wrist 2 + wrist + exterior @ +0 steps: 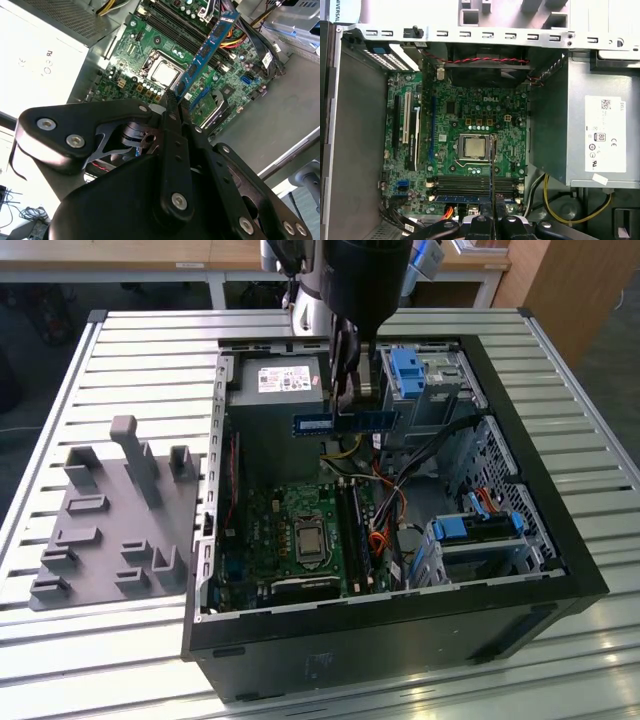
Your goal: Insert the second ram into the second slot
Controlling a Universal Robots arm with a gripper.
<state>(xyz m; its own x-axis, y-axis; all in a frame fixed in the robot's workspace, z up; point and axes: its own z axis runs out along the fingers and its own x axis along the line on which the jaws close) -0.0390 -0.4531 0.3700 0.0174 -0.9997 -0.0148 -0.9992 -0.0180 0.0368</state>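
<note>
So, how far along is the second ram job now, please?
Done: one blue stick appears already seated in a motherboard slot. In hand: the jaws are shut on the second ram, held in the air above the open case. Left: it is not yet in any slot; the dark slots beside the seated stick look empty.
</note>
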